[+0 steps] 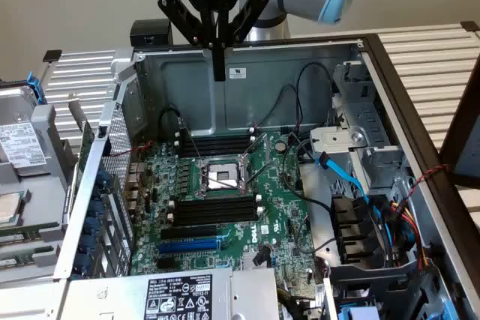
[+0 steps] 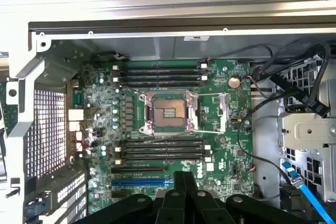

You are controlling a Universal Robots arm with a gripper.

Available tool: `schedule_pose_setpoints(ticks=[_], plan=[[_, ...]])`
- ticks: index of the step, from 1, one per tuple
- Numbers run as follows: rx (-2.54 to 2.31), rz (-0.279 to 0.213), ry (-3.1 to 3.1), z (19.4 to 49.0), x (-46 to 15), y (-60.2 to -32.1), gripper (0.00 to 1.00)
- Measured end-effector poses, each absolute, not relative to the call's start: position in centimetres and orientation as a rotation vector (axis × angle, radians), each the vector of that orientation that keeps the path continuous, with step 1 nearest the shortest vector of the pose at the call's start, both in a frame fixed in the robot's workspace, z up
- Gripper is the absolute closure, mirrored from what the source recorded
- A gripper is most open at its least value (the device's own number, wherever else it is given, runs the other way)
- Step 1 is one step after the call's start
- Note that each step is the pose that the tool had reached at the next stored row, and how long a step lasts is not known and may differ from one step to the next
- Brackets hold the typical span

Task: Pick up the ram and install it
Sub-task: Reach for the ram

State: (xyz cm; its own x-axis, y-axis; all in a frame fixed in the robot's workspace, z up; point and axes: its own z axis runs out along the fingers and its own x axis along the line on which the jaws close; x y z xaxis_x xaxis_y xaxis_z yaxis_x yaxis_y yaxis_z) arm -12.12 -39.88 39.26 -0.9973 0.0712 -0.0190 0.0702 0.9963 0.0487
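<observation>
An open computer case [image 1: 247, 65] lies on its side, so the green board [image 1: 277, 207] inside faces straight up. This probably gives an arm working from above a clear way down to it.

The black pincer [image 1: 218, 73] hangs over the far wall of the case and points straight down, well above the board. Its two fingers are pressed together and grip nothing. It touches neither the case nor the board. In the wrist view the joined fingers [image 2: 185, 182] look down on the board [image 2: 231, 145] from its near edge.

At the middle of the board is a square metal socket [image 1: 223, 176]. Black memory slots with white end clips lie on both sides of it, one bank on the far side [image 1: 217, 144] and one on the near side [image 1: 214, 211]. All the slots look bare, with no stick seated in them. Just nearer than the near bank lies a blue slot [image 1: 191, 245].

Black, blue and red cables [image 1: 352, 185] are bundled toward the exterior view's right, which leaves the slots uncovered.

I cannot tell where the ram is. No green stick sits between the fingers or in any slot.
</observation>
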Motion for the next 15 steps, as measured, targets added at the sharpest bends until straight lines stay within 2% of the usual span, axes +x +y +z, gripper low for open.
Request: schedule_pose_setpoints(ticks=[15], plan=[[0.110,0.075,3.118,39.36,-12.40,-39.88,0.90]])
